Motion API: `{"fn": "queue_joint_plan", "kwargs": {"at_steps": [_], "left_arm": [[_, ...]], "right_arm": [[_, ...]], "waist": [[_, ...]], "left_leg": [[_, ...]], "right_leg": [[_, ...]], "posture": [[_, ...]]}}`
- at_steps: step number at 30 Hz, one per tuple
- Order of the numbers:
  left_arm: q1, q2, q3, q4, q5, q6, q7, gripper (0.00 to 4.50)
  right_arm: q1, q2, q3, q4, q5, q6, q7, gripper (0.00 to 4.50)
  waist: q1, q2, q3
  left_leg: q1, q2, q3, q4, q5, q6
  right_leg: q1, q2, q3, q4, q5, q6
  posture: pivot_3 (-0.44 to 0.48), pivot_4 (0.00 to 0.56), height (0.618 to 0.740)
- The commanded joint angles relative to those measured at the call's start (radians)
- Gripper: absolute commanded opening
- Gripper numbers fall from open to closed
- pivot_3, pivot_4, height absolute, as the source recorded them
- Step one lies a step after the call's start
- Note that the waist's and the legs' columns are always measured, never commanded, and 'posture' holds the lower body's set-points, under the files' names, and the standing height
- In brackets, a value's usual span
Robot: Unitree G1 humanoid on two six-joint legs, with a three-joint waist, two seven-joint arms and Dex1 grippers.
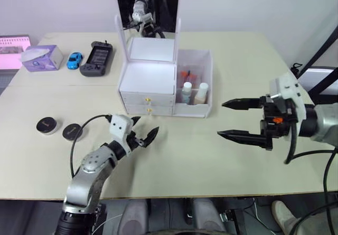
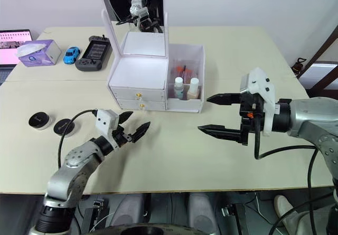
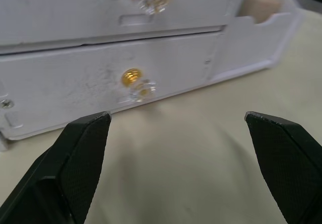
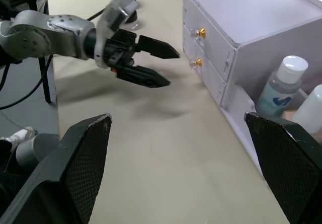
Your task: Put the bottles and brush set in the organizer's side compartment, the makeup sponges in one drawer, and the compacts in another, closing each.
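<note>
A pale beige surface (image 1: pixel 222 166) against a light wall carries everything. The organizer (image 1: pixel 150 82) stands at its middle toward the far side, mirror (image 1: pixel 148 10) upright at the back, its two gold-knobbed drawers (image 1: pixel 148 102) pushed shut and facing the near edge. In the side compartment (image 1: pixel 196 84) on the organizer's right, the bottles (image 1: pixel 193 93) stand upright side by side, white caps up; the left one carries a blue mark on its label, too small to read, and the right one holds beige liquid. Behind them the brush set (image 1: pixel 186 75) stands on end, pink-orange handles showing, long axis vertical.

The compacts (image 1: pixel 59 128) lie flat on the near left of the surface, side by side, black tops up, well left of the organizer. No writing on them can be made out.

The left pincer (image 1: pixel 143 130) hovers just in front of the lower drawer, fingers spread apart and empty, pointing right and slightly far; the compacts lie to its left, near its wrist. In its wrist view the lower gold knob (image 3: pixel 133 78) sits between the fingertips and beyond them. The right pincer (image 1: pixel 228 120) hangs over bare surface near and right of the side compartment, fingers wide apart and empty, pointing left.

At the far left sit a purple tissue box (image 1: pixel 41 57), a blue toy car (image 1: pixel 74 60) and a dark handheld game console (image 1: pixel 96 58)
</note>
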Motion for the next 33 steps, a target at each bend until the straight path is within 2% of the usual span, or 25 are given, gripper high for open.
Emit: {"fn": "queue_joint_plan", "kwargs": {"at_steps": [1,3,7,22,25,28,29,33], "left_arm": [[-0.006,-0.033,-0.01,-0.01,0.028,-0.048,0.044,4.48],[-0.01,-0.061,-0.009,-0.001,0.04,-0.062,0.072,4.48],[-0.03,-0.086,-0.027,0.034,0.079,-0.114,0.092,2.61],[-0.104,-0.121,-0.067,0.119,0.149,-0.182,0.113,2.61],[-0.106,-0.12,-0.064,0.128,0.16,-0.185,0.115,1.68],[-0.108,-0.121,-0.064,0.132,0.16,-0.186,0.113,0.19],[-0.109,-0.12,-0.065,0.132,0.161,-0.189,0.113,0.04],[-0.103,-0.115,-0.068,0.124,0.162,-0.19,0.11,0.04]], "right_arm": [[-0.033,-0.016,-0.001,-0.005,-0.003,-0.019,0.004,4.5],[-0.05,-0.018,0.005,0.004,0.014,-0.002,0.005,4.5],[-0.06,-0.026,0.019,0.011,0.002,-0.007,0.014,4.5],[-0.072,-0.026,0.035,0.016,-0.016,-0.014,0.008,4.5],[-0.071,-0.025,0.033,0.012,-0.017,-0.012,0.003,4.5],[-0.072,-0.025,0.033,0.011,-0.017,-0.012,0.0,4.5],[-0.072,-0.024,0.034,0.011,-0.018,-0.013,-0.001,4.5],[-0.071,-0.02,0.041,0.01,-0.023,-0.017,-0.004,4.5]], "waist": [[0.001,0.0,0.0],[0.002,0.0,0.0],[0.002,0.0,0.0],[0.004,0.0,0.0],[0.004,0.0,0.0],[0.005,0.0,0.0],[0.006,0.0,0.0],[0.004,0.0,0.0]], "left_leg": [[0.0,0.0,0.0,-0.001,0.0,0.0],[0.0,0.0,-0.001,-0.001,0.0,0.0],[0.0,0.0,-0.001,-0.002,0.0,0.0],[-0.001,0.0,-0.001,-0.001,0.0,0.0],[-0.001,0.0,-0.001,0.0,0.0,0.0],[-0.001,0.0,-0.001,0.0,0.0,0.0],[-0.001,0.0,-0.001,0.0,0.0,0.0],[-0.001,0.0,-0.001,0.0,0.0,0.0]], "right_leg": [[0.0,0.0,0.0,0.0,0.0,0.0],[0.0,0.0,0.0,0.0,0.0,-0.001],[0.0,0.0,0.0,0.0,0.001,-0.001],[0.0,0.0,0.0,0.0,0.0,0.0],[0.0,0.0,0.0,0.0,0.0,0.0],[0.0,0.0,0.0,0.0,0.0,0.0],[0.0,0.0,0.0,0.0,0.0,0.0],[0.0,0.0,0.0,-0.001,0.0,0.0]], "posture": [[0.0,0.15,0.74],[0.0,0.15,0.74],[0.0,0.15,0.74],[0.0,0.15,0.74],[0.0,0.15,0.74],[0.0,0.15,0.74],[0.0,0.15,0.74],[0.0,0.15,0.74]]}}
